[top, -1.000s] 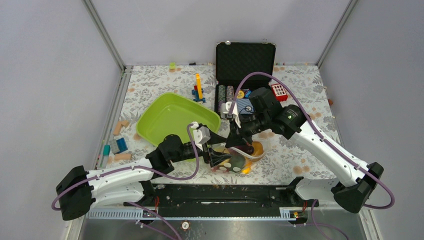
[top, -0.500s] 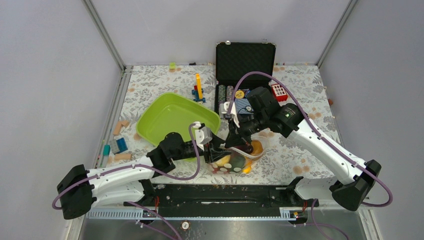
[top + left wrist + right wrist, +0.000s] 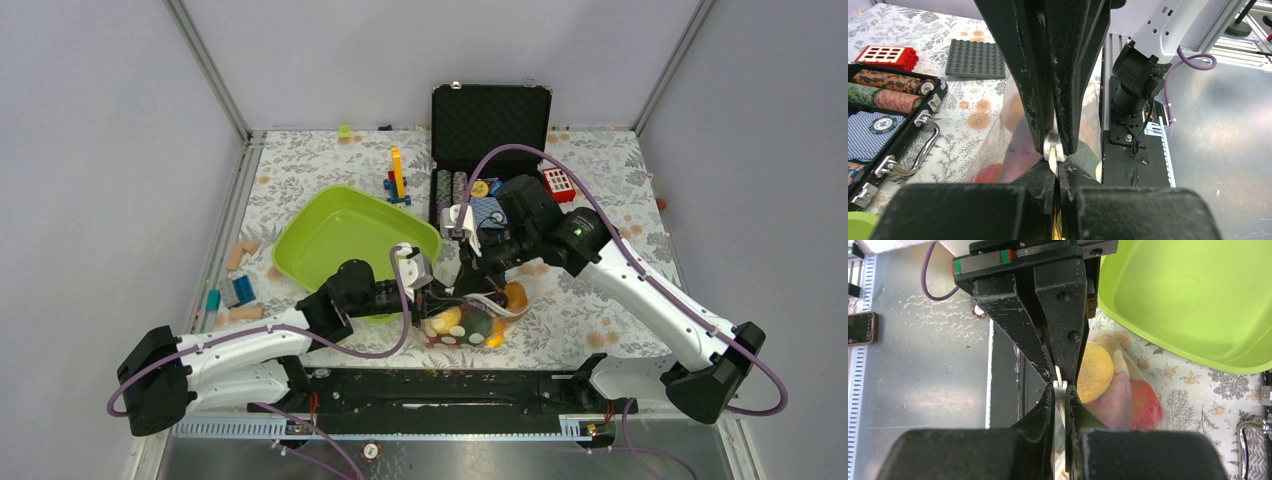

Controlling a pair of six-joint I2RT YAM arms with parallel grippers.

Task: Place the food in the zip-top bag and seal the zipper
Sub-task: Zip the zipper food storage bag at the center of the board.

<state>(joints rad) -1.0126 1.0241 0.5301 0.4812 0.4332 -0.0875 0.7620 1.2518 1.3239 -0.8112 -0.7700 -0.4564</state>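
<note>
The zip-top bag (image 3: 468,327) lies near the table's front edge, clear with cream dots. Through it shows the food: a yellow piece (image 3: 1095,370), a red-orange piece (image 3: 1146,402) and a red piece (image 3: 987,173). My left gripper (image 3: 437,297) and right gripper (image 3: 468,287) meet tip to tip at the bag's raised top edge. In the left wrist view my left gripper (image 3: 1058,168) is shut on the white zipper strip. The right gripper's fingers (image 3: 1048,75) above it pinch a small white slider (image 3: 1053,147). In the right wrist view my right gripper (image 3: 1062,390) is shut on the same white edge.
A lime-green tray (image 3: 345,235) sits just behind the left gripper. An open black case (image 3: 489,120) with poker chips (image 3: 885,90) stands at the back. A red brick (image 3: 887,56), a grey baseplate (image 3: 977,59) and loose blocks (image 3: 235,290) lie around.
My left gripper has closed on the bag's top edge. The right gripper has stayed shut in place.
</note>
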